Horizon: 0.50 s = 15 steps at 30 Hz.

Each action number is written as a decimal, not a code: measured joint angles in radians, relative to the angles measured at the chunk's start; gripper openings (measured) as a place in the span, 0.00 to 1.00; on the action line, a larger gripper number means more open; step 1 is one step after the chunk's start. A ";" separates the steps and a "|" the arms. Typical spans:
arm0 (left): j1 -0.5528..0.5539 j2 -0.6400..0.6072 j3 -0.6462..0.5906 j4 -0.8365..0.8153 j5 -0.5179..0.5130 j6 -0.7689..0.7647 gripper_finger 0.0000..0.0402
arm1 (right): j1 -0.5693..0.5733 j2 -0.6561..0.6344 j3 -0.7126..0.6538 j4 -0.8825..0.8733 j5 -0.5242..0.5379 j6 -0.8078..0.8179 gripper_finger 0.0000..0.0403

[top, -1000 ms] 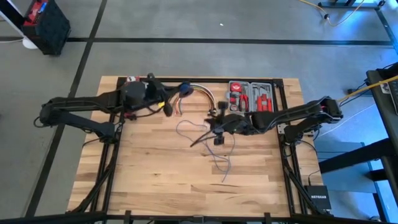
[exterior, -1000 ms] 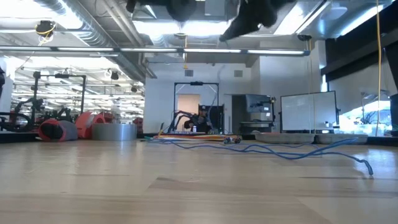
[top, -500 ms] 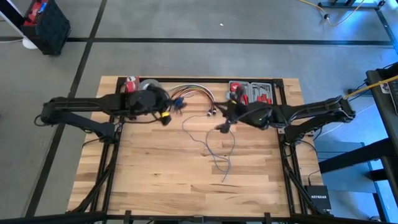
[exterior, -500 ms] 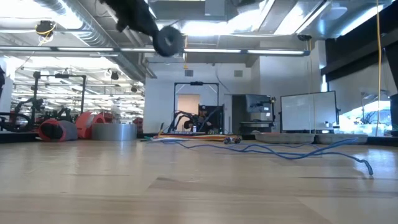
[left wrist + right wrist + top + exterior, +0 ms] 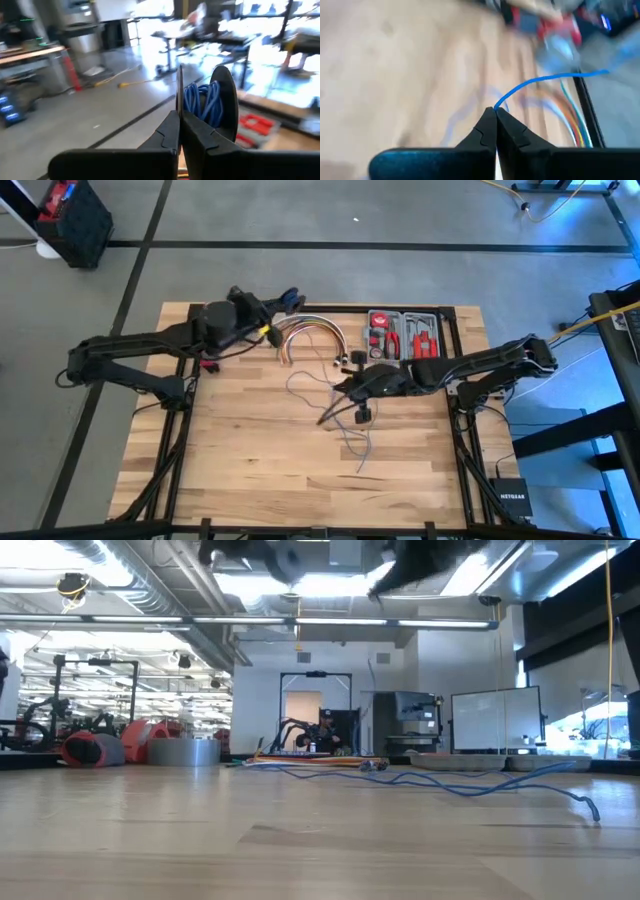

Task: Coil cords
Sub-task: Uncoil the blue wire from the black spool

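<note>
Plainly, spool: the left end effector is hanging over the far-left part of the surface, its fingers pinched shut on the thin flange of a dark spool with blue cord already wound on it; my guess is it is holding the reel up off the wood so turns can go on freely.
Loose cord: the rest of the bluish-grey cord is lying in slack loops on the middle of the surface, trailing toward the near edge, and in the low view it is snaking flat along the wood.
Right end effector: it is sitting above the middle of the surface, fingers closed tight on a stretch of that blue cord, which is running out from the fingertips toward the far side.
Why so: one arm seems to be keeping the reel, the other feeding the line, so the strand between them can be guided instead of tangling.
Cord versus end effectors: one part is in the right pinch, another on the spool in the left; the slack is lying just below and nearer than the right end effector.
Bystanders: an arched bundle of orange, red and white cables is lying between the arms by the far edge, beside an open tool case, both untouched.
</note>
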<state>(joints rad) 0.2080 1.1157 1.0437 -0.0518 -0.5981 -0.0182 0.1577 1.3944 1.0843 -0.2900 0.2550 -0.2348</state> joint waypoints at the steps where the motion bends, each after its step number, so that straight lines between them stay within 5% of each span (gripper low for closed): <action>1: -0.006 -0.012 0.002 -0.004 0.025 0.000 0.00 | 0.000 0.002 0.000 -0.047 0.037 0.025 0.00; 8: -0.066 -0.085 0.002 -0.123 0.260 -0.042 0.00 | -0.001 0.001 0.000 -0.320 0.375 0.231 0.06; 15: -0.096 -0.083 0.001 -0.338 0.275 -0.057 0.00 | -0.001 0.001 0.000 -0.318 0.542 0.258 0.26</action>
<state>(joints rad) 0.1120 1.0324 1.0451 -0.3903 -0.3233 -0.0749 0.1566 1.3952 1.0843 -0.6081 0.7971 0.0232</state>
